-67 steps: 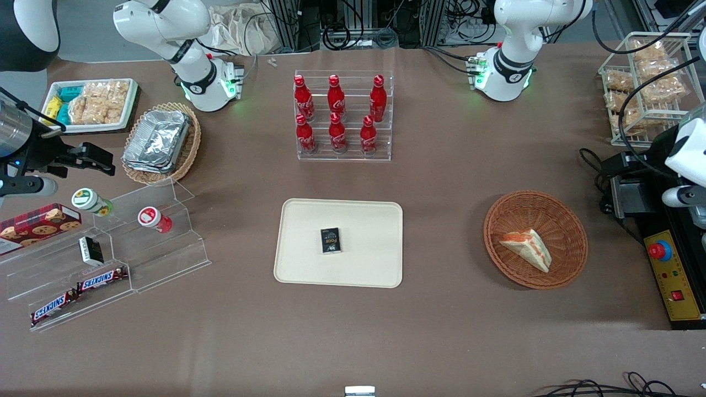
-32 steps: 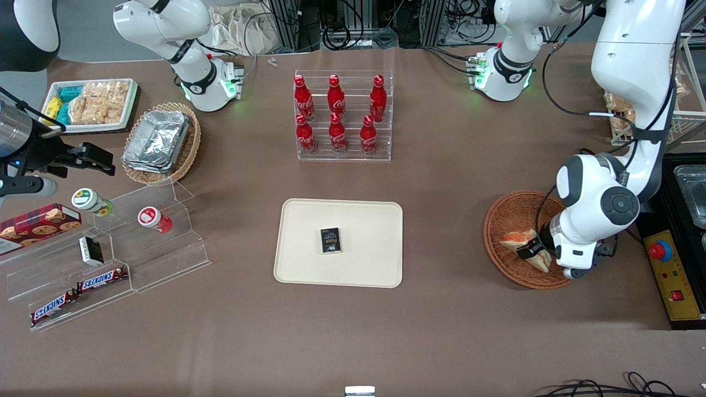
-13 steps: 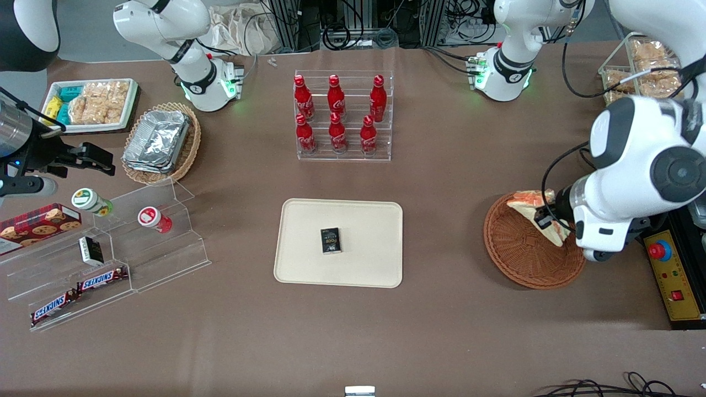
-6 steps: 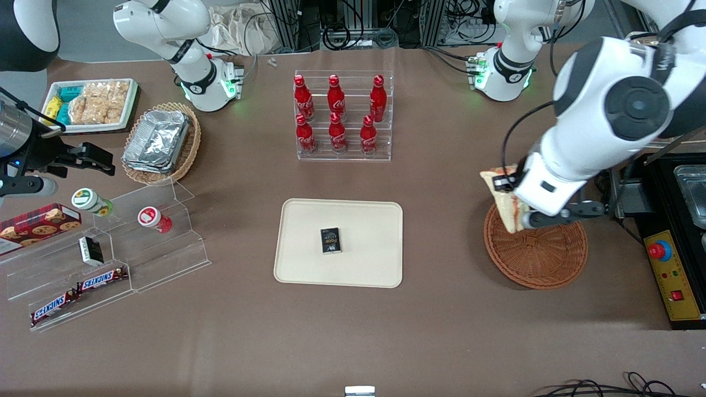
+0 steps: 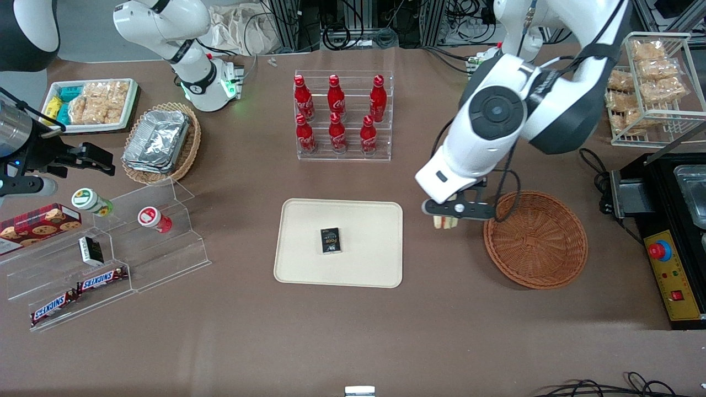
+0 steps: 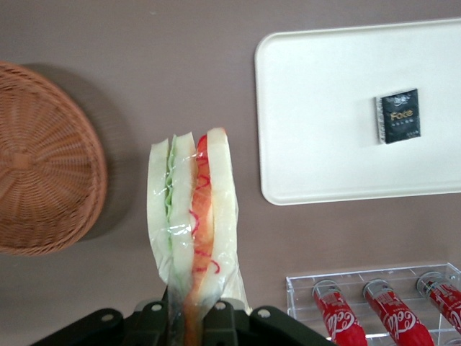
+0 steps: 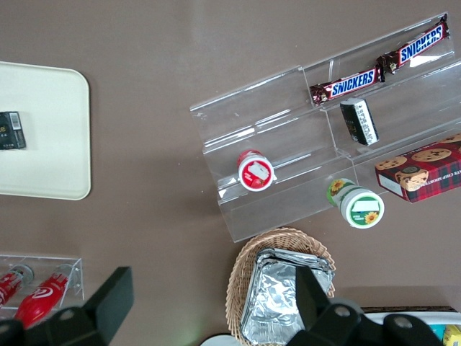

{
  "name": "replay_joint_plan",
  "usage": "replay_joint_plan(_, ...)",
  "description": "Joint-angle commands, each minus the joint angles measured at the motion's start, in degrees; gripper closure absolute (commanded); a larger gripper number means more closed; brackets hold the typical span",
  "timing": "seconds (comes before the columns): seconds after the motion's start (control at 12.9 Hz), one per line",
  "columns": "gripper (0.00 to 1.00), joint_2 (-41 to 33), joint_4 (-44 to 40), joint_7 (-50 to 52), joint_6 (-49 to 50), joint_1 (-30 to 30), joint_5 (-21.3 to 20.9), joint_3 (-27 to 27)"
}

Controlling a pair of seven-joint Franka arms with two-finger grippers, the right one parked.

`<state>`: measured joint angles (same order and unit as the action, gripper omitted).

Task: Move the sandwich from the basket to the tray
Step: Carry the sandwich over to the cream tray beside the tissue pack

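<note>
1. Lifted clear of the wicker basket point(image 5: 535, 240) since half a second ago, the sandwich point(image 6: 191, 216) now hangs above the table point(image 5: 441, 331), clamped in the pincer point(image 6: 189, 317).
2. Basket lies just beside the pincer; the cream tray point(image 5: 364, 264), carrying a small black packet point(image 5: 330, 240), lies near it toward the parked arm's end.

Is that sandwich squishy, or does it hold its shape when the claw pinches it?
The sandwich, pinched in the gripper, stands out straight between basket and tray, so probably fairly firm. Its clear wrap looks slippery.
</note>
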<state>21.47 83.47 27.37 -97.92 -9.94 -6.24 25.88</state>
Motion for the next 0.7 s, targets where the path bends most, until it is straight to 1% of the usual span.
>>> replay_joint_plan(0.0,1.0,4.35,-0.85,-1.09,-4.71,-2.52,-1.32,0.05)
replay_joint_plan(0.16,1.0,8.48,-1.03,-1.26,-8.76,-5.16,-2.63,-0.04)
replay_joint_plan(0.31,1.0,12.17,-1.03,-1.09,-12.45,-6.05,-7.89,0.05)
replay_joint_plan(0.62,1.0,18.77,-0.85,-1.79,-22.2,-6.58,-8.53,-0.04)
